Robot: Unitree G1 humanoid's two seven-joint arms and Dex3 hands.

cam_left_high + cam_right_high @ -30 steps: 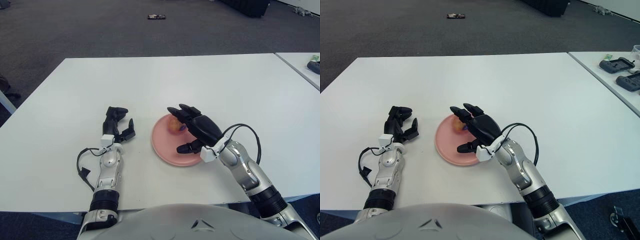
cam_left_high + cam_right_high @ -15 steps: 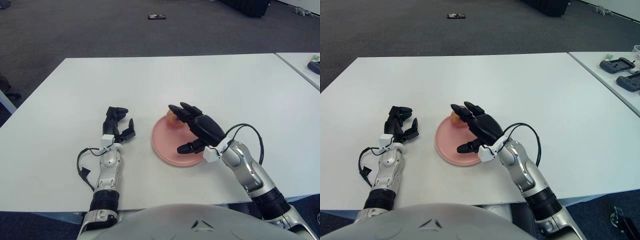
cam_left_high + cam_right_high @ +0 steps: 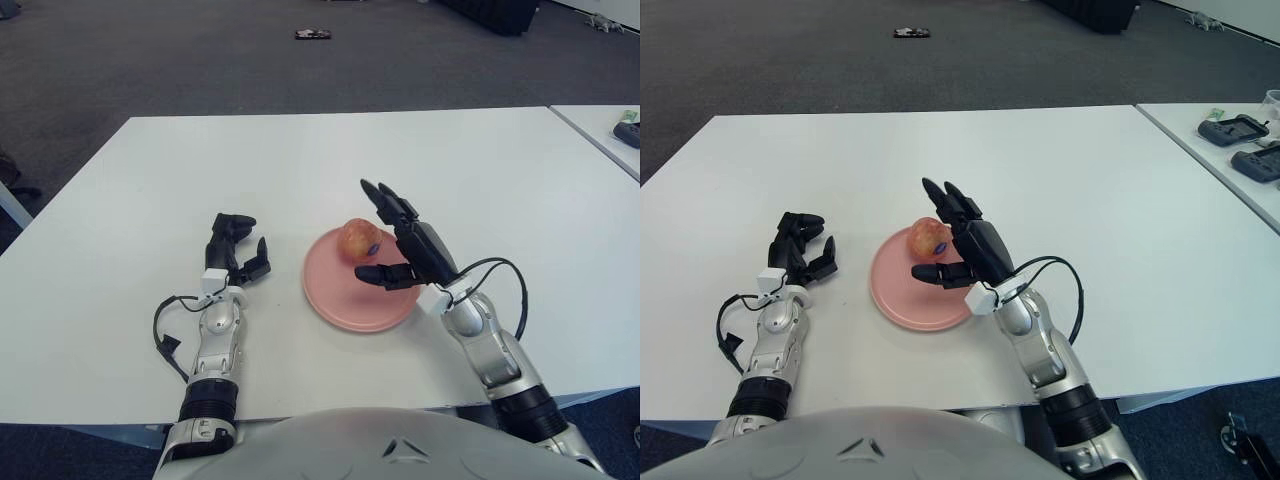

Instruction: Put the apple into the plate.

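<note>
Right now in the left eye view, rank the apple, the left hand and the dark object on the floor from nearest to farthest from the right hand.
1. apple: on the pink plate, just left of the right hand.
2. left hand: farther left, beside the plate.
3. dark object: on the floor beyond the table.

Apple point(image 3: 355, 239) is sitting on the pink plate point(image 3: 340, 300), toward its far rim. Plate is lying on the white bench point(image 3: 300, 160), nearer the front edge. Right hand point(image 3: 408, 250) is hovering at the plate's right side, fingers point(image 3: 385, 203) spread, gripping nothing. Left hand point(image 3: 233, 255) is showing left of the plate, fingers curled.
</note>
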